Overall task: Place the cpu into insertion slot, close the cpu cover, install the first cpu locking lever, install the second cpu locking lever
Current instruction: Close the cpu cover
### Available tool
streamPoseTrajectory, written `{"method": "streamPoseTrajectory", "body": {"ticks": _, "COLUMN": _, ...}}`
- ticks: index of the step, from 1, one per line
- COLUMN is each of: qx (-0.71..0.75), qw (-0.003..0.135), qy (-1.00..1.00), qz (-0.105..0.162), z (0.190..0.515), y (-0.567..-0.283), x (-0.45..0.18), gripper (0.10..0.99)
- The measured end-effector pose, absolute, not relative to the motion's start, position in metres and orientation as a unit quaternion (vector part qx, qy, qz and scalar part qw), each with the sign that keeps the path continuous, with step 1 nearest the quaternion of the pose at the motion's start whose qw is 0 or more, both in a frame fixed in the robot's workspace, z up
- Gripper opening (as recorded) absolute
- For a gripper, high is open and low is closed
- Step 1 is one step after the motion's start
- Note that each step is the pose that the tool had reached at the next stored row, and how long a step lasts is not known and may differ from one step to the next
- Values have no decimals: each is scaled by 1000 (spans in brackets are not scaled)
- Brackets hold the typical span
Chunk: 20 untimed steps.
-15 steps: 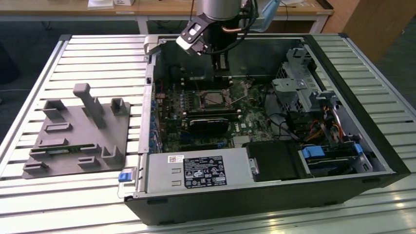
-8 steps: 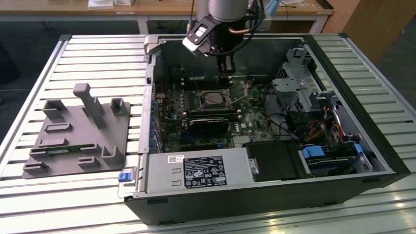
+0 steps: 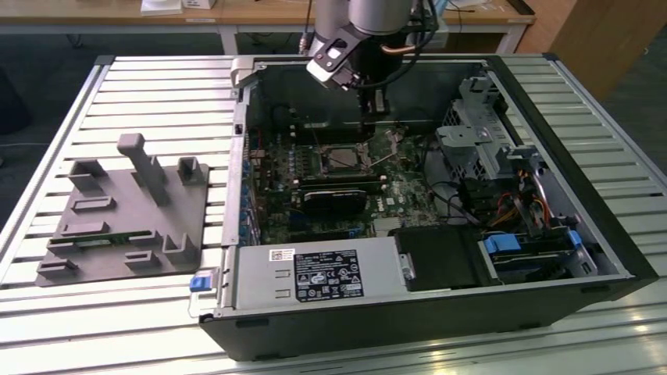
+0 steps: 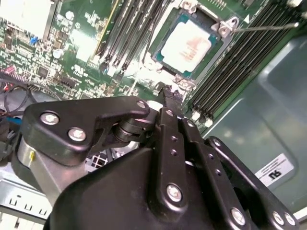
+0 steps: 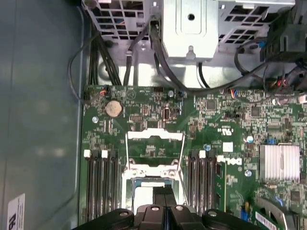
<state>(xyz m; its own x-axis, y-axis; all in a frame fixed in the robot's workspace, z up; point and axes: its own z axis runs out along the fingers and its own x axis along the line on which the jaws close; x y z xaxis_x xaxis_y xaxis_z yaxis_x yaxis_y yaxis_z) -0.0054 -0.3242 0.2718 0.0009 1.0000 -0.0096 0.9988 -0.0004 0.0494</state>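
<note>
The small flat square cpu (image 4: 187,45) with its pale grey metal top is lying seated in the square, silvery-rimmed insertion slot (image 4: 226,27) near the middle of the green circuit board (image 5: 225,110), between two banks of long black memory slots (image 5: 101,184). The thin silvery cpu cover (image 5: 153,136) with its large square window is standing swung back off the slot, on the side toward the grey metal drive cage (image 5: 192,28), leaving the chip bare. A thin silvery wire lever (image 4: 268,27) is jutting from one slot corner across the memory slots. The black claw (image 4: 171,93) is hanging just over the slot's edge, clenched, with nothing showing between its fingers. The open black computer case (image 3: 417,328) is lying toward the edge of the slatted metal counter (image 3: 156,94) on the exterior view's right, and a grey moulded fixture (image 3: 125,211) is sitting near the opposite edge
</note>
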Motion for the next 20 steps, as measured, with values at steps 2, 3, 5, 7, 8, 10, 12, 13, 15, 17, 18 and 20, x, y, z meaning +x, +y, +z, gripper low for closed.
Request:
{"method": "streamPoseTrajectory", "body": {"ticks": 2, "qx": 707, "qw": 21, "qy": 707, "qz": 14, "z": 272, "y": -324, "x": -3, "gripper": 106}}
{"method": "streamPoseTrajectory", "body": {"ticks": 3, "qx": 707, "qw": 21, "qy": 707, "qz": 14, "z": 272, "y": -324, "x": -2, "gripper": 106}}
{"method": "streamPoseTrajectory", "body": {"ticks": 5, "qx": 707, "qw": 21, "qy": 707, "qz": 14, "z": 272, "y": -324, "x": 2, "gripper": 106}}
{"method": "streamPoseTrajectory", "body": {"ticks": 7, "qx": 707, "qw": 21, "qy": 707, "qz": 14, "z": 271, "y": -324, "x": 7, "gripper": 106}}
{"method": "streamPoseTrajectory", "body": {"ticks": 8, "qx": 707, "qw": 20, "qy": 707, "qz": 14, "z": 271, "y": -324, "x": 8, "gripper": 106}}
{"method": "streamPoseTrajectory", "body": {"ticks": 10, "qx": 707, "qw": 19, "qy": 707, "qz": 14, "z": 270, "y": -324, "x": 12, "gripper": 106}}
{"method": "streamPoseTrajectory", "body": {"ticks": 12, "qx": 707, "qw": 18, "qy": 707, "qz": 14, "z": 267, "y": -324, "x": 14, "gripper": 106}}
{"method": "streamPoseTrajectory", "body": {"ticks": 13, "qx": 707, "qw": 18, "qy": 707, "qz": 13, "z": 266, "y": -324, "x": 16, "gripper": 106}}
{"method": "streamPoseTrajectory", "body": {"ticks": 15, "qx": 707, "qw": 17, "qy": 707, "qz": 12, "z": 263, "y": -324, "x": 19, "gripper": 106}}
{"method": "streamPoseTrajectory", "body": {"ticks": 17, "qx": 707, "qw": 16, "qy": 707, "qz": 12, "z": 262, "y": -324, "x": 22, "gripper": 106}}
{"method": "streamPoseTrajectory", "body": {"ticks": 18, "qx": 705, "qw": 16, "qy": 708, "qz": 12, "z": 261, "y": -324, "x": 24, "gripper": 106}}
{"method": "streamPoseTrajectory", "body": {"ticks": 20, "qx": 701, "qw": 16, "qy": 713, "qz": 12, "z": 260, "y": -324, "x": 26, "gripper": 106}}
